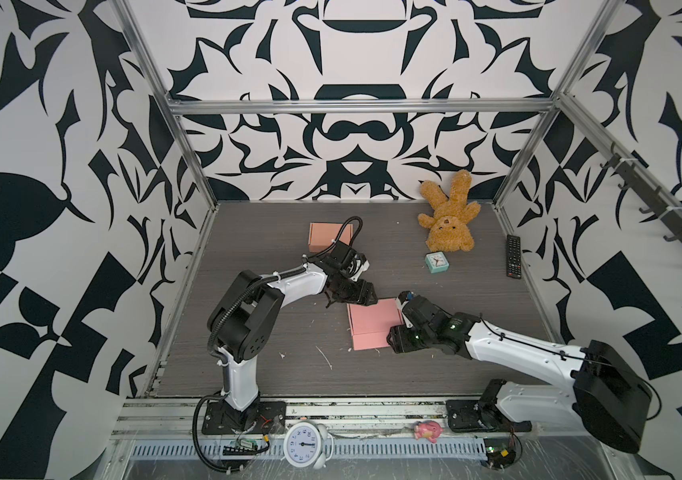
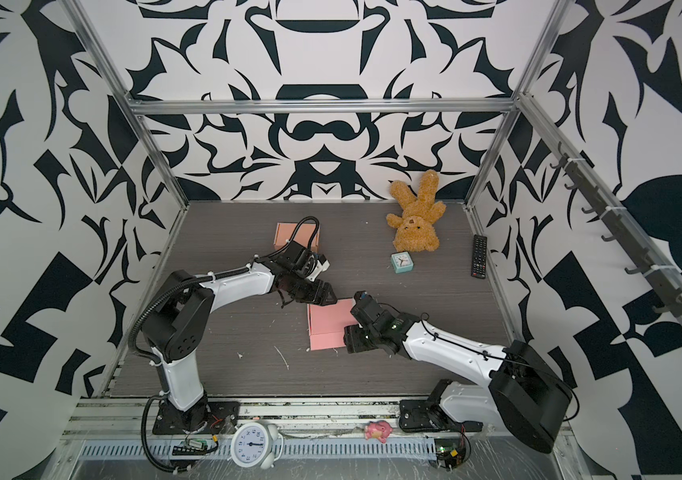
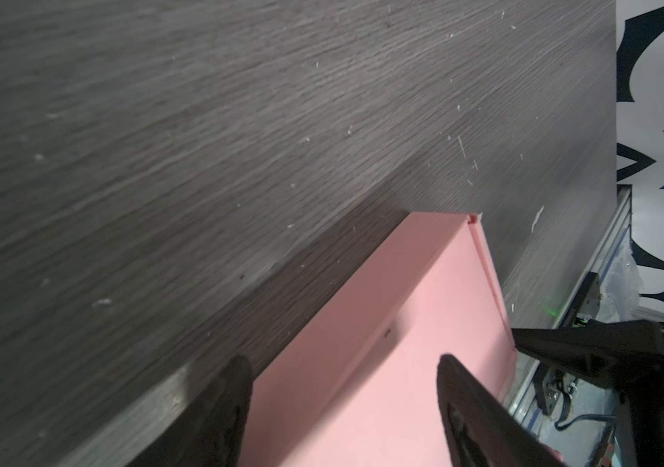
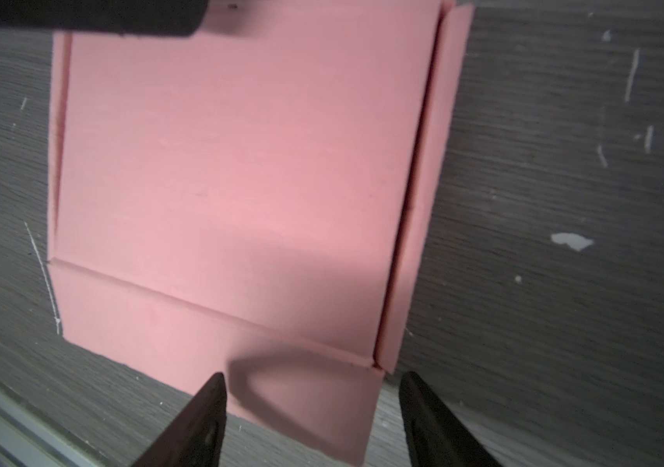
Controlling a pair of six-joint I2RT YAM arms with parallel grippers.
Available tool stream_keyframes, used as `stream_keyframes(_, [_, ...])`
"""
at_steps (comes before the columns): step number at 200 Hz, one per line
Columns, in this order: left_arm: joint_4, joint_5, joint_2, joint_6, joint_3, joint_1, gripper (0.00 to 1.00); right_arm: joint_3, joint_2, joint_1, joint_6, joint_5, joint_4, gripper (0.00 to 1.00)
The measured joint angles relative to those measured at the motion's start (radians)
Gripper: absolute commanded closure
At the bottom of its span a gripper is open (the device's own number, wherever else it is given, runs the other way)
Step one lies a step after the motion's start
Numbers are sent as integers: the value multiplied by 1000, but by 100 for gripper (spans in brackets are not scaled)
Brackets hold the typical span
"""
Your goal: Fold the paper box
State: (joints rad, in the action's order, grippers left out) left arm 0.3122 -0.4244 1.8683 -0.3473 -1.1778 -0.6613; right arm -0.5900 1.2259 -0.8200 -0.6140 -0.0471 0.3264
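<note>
The paper box (image 1: 372, 328) (image 2: 328, 325) is a pink creased sheet lying nearly flat in the middle of the dark wood table. In the right wrist view the box (image 4: 241, 161) shows a large middle panel with narrow flaps along its sides. My left gripper (image 1: 374, 300) (image 2: 333, 300) (image 3: 344, 360) hovers open over the sheet's far edge (image 3: 403, 323), holding nothing. At the sheet's near right corner, my right gripper (image 1: 392, 337) (image 2: 347, 338) (image 4: 313, 376) also stands open, one corner flap lying between its fingertips, ungripped.
A folded pink box (image 1: 325, 237) sits at the back left behind the left arm. A teddy bear (image 1: 449, 216), a small teal clock (image 1: 435, 262) and a remote (image 1: 513, 255) lie at the back right. On the front rail are a white alarm clock (image 1: 304, 444) and a pink toy (image 1: 428, 430).
</note>
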Motion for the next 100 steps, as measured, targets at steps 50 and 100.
stream_keyframes(50, [-24,-11,-100,-16,105,0,29,9,15,0,0,4,-10,30])
stream_keyframes(100, [-48,-19,-193,-42,211,0,31,10,15,0,1,21,-10,30])
